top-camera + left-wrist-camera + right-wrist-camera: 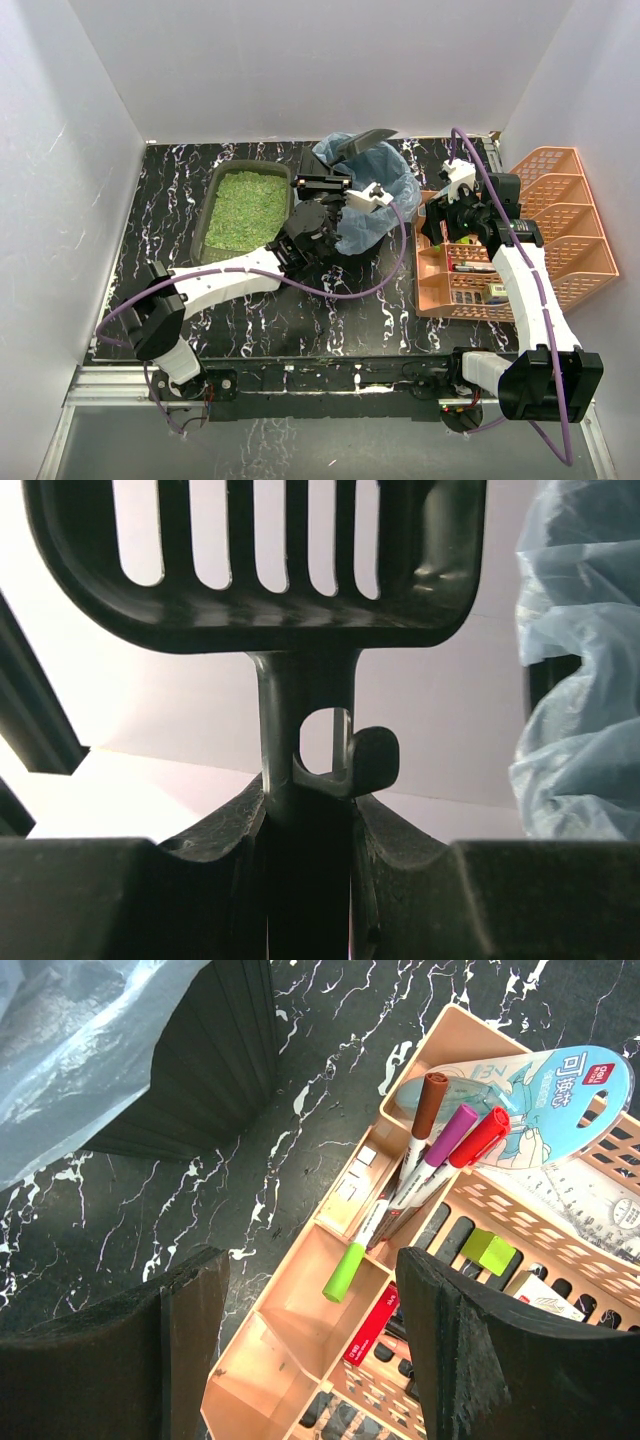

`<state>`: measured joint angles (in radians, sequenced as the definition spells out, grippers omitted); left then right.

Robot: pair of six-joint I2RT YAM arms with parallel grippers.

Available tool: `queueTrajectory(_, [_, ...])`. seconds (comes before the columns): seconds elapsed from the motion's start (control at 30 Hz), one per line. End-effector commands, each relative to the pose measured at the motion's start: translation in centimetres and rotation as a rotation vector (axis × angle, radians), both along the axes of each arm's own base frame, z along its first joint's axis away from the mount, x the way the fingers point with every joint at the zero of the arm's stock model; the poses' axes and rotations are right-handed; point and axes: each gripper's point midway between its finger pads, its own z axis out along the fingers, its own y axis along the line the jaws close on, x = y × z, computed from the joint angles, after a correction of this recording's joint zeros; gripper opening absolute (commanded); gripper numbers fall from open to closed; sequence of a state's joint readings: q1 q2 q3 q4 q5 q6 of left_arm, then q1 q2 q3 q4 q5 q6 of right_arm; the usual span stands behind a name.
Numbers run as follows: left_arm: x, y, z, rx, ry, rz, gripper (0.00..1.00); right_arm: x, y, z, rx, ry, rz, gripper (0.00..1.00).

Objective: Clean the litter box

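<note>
The left gripper (308, 818) is clamped tight on the handle of a dark slotted scoop (260, 620), raised over the blue-bagged bin (400, 190). The right gripper (310, 1290) hangs spread wide above the orange organiser (290, 1322). The litter box (204, 230) lies just left of the bin.

White panels close the scene in on three sides: left wall (60, 220), back wall (300, 60), right wall (600, 90) — all bright, evenly lit. Below them sits the counter (300, 315) — black, veined with white like marble. A metal rail (110, 385) runs along its near edge.
</note>
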<state>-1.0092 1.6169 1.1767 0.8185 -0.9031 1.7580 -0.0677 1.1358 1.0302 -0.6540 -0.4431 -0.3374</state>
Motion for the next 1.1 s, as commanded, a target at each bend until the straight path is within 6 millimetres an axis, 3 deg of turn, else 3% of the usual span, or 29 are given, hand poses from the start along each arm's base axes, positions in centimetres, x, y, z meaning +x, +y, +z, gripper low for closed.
queueTrajectory(0.0, [-2.1,2.3,5.5,-0.112,-0.152,-0.002,0.0,0.8,-0.1,2.1,0.0,-0.084,-0.003,0.73])
queueTrajectory(0.33, [-2.2,2.9,4.8,-0.168,-0.105,0.02,0.0,0.8,-0.1,2.1,0.001,-0.082,-0.001,0.73])
queueTrajectory(0.83, [-1.2,3.9,1.4,-0.407,0.245,0.034,0.0,1.3,-0.6,2.6,-0.027,-0.091,-0.012,0.73])
queueTrajectory(1.07, [-1.3,4.3,0.4,-0.59,0.432,-0.006,0.0,2.3,-1.1,4.1,-0.054,-0.116,-0.02,0.74])
